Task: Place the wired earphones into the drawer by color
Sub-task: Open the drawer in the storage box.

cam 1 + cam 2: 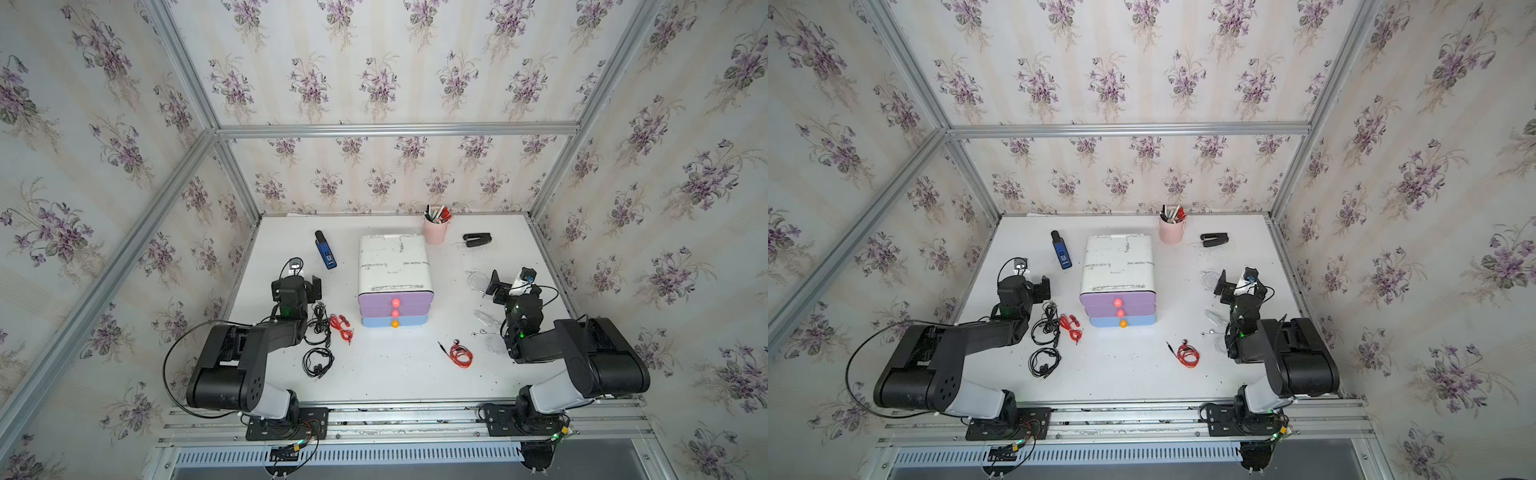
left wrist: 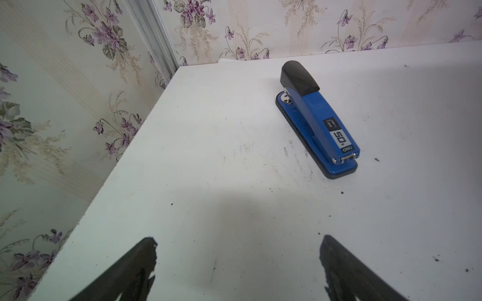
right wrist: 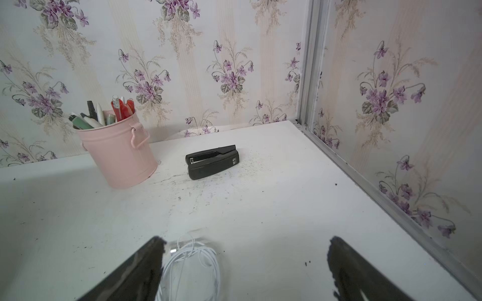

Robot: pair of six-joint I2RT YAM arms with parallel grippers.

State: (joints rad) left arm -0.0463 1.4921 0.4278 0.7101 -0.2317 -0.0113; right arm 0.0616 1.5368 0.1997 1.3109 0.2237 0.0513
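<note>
The left end effector (image 2: pixel 238 241) and right end effector (image 3: pixel 246 241) are both hovering spread wide and empty. In a top view, black earphones (image 1: pixel 318 361) and red earphones (image 1: pixel 341 328) are lying on the counter (image 1: pixel 395 378) left of the drawer unit (image 1: pixel 395 270) at centre frame. White earphones (image 3: pixel 190 268) are lying beside the right arm.

Open surface (image 1: pixel 395 374) lies before the closed drawer unit (image 1: pixel 393 266). Farther back, the blue stapler (image 1: pixel 326 250), pink pen bucket (image 1: pixel 435 231) and black stapler (image 1: pixel 477 240) flank it.
</note>
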